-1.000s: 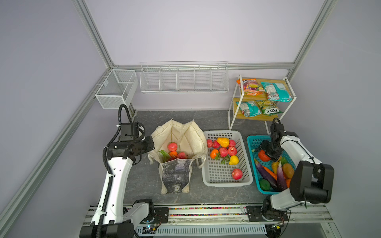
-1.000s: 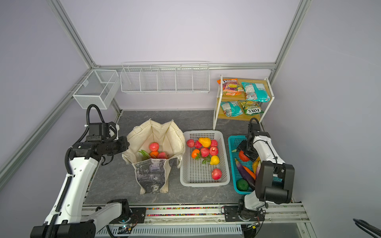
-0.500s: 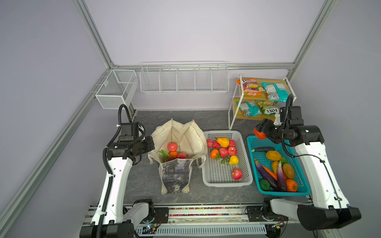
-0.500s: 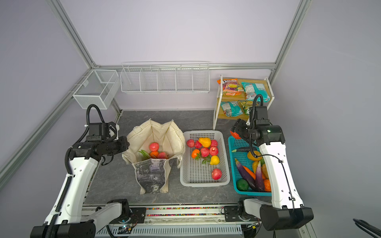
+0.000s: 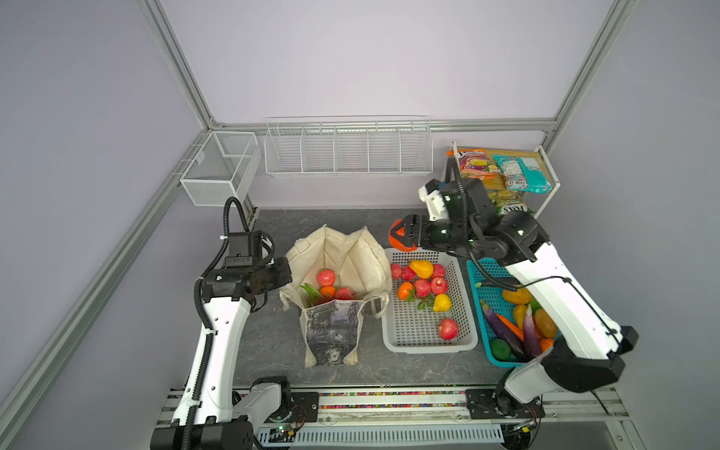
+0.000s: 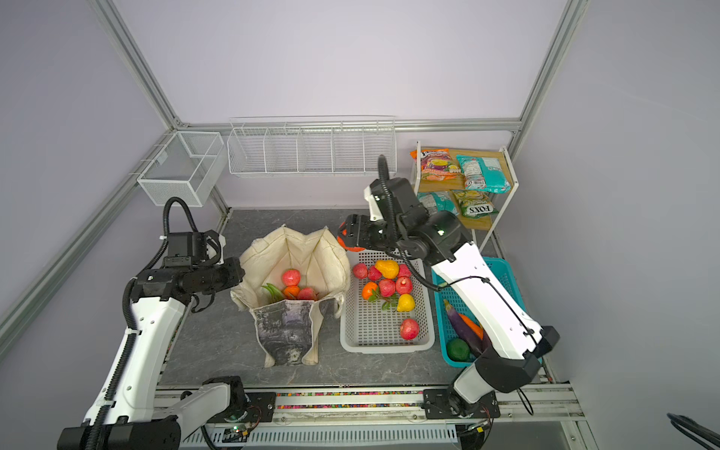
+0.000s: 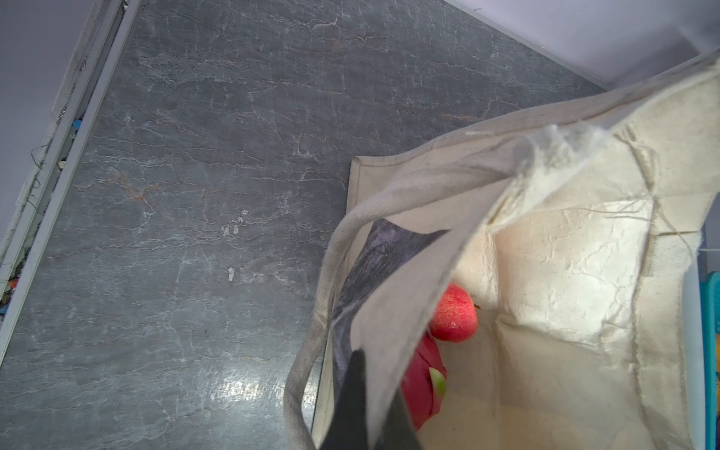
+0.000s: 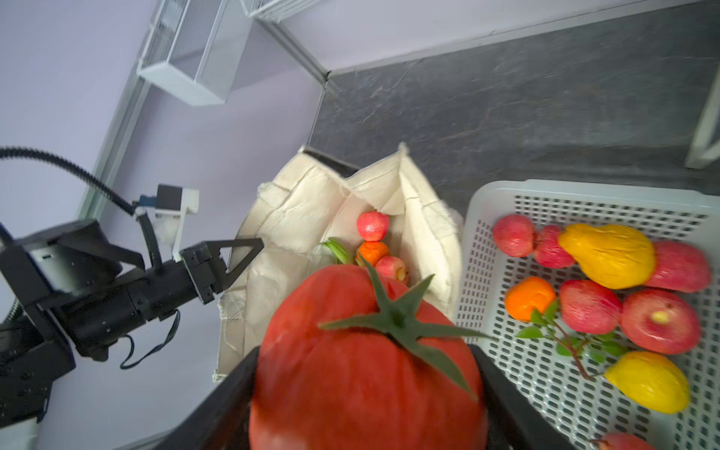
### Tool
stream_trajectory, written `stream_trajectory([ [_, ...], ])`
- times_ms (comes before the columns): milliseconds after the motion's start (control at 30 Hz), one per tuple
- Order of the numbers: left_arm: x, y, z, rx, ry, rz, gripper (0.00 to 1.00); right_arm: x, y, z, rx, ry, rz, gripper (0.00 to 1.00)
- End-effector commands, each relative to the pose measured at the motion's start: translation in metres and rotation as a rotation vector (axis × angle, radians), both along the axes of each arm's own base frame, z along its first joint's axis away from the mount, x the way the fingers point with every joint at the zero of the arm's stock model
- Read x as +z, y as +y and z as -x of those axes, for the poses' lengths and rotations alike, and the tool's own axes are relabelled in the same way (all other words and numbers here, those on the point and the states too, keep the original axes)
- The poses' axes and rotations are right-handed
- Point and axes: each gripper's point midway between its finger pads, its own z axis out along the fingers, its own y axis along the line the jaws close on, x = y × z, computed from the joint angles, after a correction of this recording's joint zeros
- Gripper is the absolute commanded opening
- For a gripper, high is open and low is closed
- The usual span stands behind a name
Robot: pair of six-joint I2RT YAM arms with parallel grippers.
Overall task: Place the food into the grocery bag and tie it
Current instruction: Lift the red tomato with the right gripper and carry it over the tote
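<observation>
Smooth round tomato [image 5: 398,245] clamped by right gripper [image 5: 403,233] at 2 o'clock of crumpled cream canvas bag [image 5: 350,253]; 9 o'clock rim pinched by left gripper [image 5: 288,273].

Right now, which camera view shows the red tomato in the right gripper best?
The right wrist view: the tomato fills the frame, its green calyx clear, clamped in the right gripper. In both top views the gripper hides most of it, leaving a red edge. The left wrist view does not show it.

Top views high, facing down, sharing whole table [image 5: 272,343]; wrist views close, sharing bag [image 7: 565,253].
</observation>
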Motion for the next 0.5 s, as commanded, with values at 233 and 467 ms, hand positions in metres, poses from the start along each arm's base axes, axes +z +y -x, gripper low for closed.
stream_trajectory([
  [233, 0.017, -0.001, 0.002, 0.003, -0.044, 0.014, 0.00, -0.068, 0.091, -0.001, 0.168, 0.058, 0.088, 0.57],
  [467, 0.016, -0.002, 0.003, 0.000, -0.044, 0.023, 0.00, -0.115, 0.120, -0.007, 0.212, 0.126, 0.121, 0.62],
])
